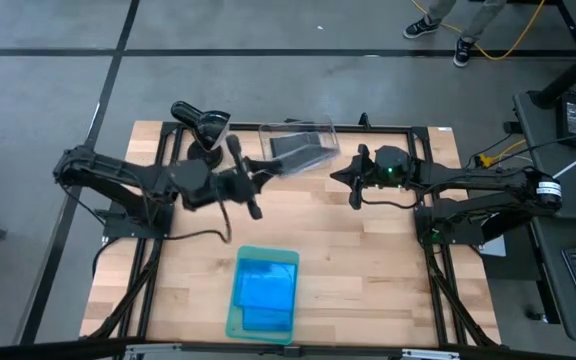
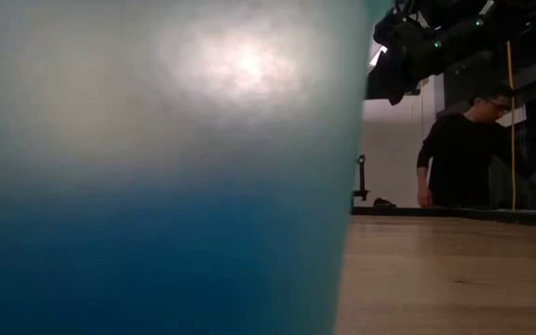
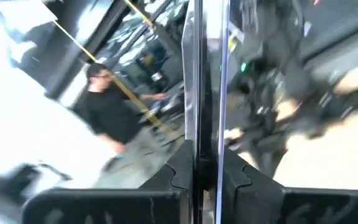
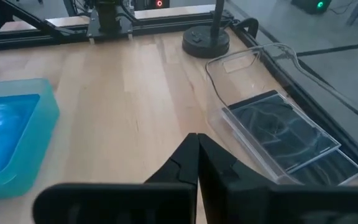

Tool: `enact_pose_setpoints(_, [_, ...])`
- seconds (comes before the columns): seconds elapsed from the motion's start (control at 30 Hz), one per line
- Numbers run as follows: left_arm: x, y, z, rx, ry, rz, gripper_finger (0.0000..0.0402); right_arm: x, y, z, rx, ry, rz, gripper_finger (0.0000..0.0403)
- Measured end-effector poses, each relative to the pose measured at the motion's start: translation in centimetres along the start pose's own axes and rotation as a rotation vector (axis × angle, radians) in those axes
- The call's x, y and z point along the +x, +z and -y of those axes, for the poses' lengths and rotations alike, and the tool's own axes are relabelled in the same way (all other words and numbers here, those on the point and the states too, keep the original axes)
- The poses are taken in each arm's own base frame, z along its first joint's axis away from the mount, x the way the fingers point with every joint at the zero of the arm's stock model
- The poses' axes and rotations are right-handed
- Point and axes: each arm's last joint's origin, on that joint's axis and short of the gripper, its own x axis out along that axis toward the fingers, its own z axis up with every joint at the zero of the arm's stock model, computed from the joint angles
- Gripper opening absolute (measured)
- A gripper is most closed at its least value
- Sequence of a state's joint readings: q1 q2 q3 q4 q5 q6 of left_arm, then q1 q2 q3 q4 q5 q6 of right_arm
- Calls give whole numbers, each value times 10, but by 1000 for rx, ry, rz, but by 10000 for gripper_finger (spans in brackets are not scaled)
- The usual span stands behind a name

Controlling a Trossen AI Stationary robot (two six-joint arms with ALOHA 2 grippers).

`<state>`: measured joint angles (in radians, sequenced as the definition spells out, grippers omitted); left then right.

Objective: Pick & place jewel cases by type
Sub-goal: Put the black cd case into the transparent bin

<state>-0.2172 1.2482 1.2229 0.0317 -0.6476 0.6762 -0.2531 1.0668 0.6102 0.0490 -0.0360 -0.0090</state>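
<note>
Low view: a blurred pale green tray (image 2: 156, 167) wall blocks most of the table. Left wrist view: motion-smeared person (image 3: 107, 112) and background.

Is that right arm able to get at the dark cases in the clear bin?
Probably yes: the right gripper, fingers shut and empty, hovers beside the clear bin, whose dark cases lie uncovered.

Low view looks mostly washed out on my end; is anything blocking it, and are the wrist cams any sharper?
Low view: the pale green tray sits against the lens, a blurred wall with a glare spot. Left wrist view: motion-smeared, only the left gripper shut on a thin case edge-on reads clearly. Right wrist view: sharp, with reflections on the clear bin.
</note>
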Motion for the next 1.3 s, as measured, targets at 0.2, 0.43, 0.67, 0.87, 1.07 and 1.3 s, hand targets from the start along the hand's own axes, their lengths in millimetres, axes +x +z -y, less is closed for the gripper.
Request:
enact_pose_setpoints(0.2, [14,11,28,354,131,-202,16,0,0,0,28,-1,0,7])
enact_pose_setpoints(0.43, [36,14,53,701,198,-408,16,0,0,0,30,10,4,7])
enact_pose_setpoints(0.67, [41,17,57,651,216,-382,16,0,0,0,31,9,3,7])
enact_pose_setpoints(0.87, [39,24,48,488,286,-339,16,0,0,0,22,9,3,7])
enact_pose_setpoints(1.07, [36,30,40,223,368,-287,16,0,0,0,-22,9,3,7])
enact_pose_setpoints(1.3, [24,35,23,-127,439,-220,16,0,1,0,-62,8,5,7])
